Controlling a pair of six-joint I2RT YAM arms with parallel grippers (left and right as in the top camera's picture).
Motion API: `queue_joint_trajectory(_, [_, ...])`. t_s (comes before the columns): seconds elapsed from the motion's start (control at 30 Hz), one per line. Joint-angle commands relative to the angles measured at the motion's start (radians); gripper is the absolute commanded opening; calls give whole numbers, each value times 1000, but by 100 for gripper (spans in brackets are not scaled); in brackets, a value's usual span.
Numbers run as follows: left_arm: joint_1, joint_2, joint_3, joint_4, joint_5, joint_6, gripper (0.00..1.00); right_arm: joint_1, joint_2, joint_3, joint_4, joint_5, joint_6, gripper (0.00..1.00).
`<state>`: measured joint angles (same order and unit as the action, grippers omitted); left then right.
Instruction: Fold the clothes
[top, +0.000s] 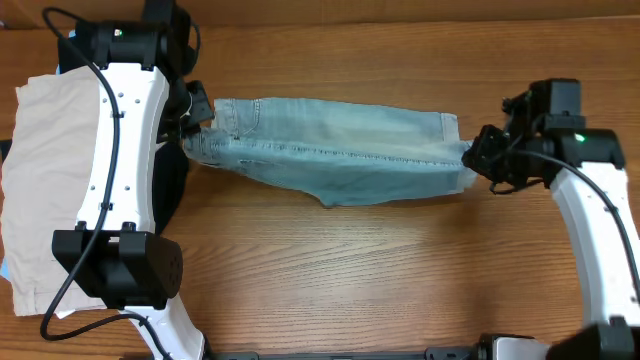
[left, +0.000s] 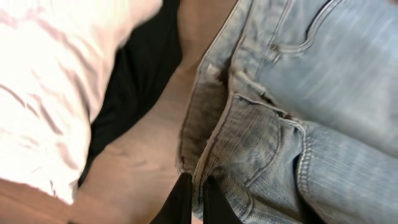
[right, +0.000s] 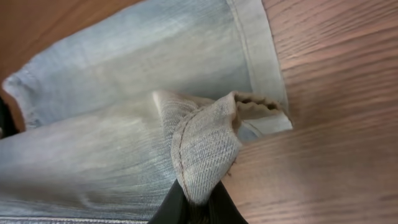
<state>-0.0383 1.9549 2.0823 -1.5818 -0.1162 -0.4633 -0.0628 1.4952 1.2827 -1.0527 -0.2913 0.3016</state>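
**Operator:** Where are the denim shorts (top: 330, 160) sitting?

**Technician:** They are stretching across the wooden table (top: 400, 280) between the two arms, with the waistband end at the left and the leg hem at the right.

**Operator:** What is the left gripper (left: 198, 202) doing?

**Technician:** Its jaws are clamping tight on the waistband edge, near the beige shorts (top: 40, 180) and the black garment (left: 140, 81).

**Operator:** And the right gripper (right: 196, 208)?

**Technician:** It is pinching a bunched fold of the leg hem, jaws closed on the cloth.

White arm shells (top: 125, 150) — black joints (top: 120, 268), thin black cables (top: 116, 130).
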Motion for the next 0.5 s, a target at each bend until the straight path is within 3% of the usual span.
queue_joint_trajectory(0.0, [17,15,23,21,-84,-16,4,7,74,21,9,35,-14,4])
queue_joint_trajectory(0.27, [16,118,23,47,-74,-16,4,17,182,21,71,47,-14,4])
queue_joint_trajectory(0.47, [16,229,23,233,-66,-16,4,20,233,20,264,54,-10,11])
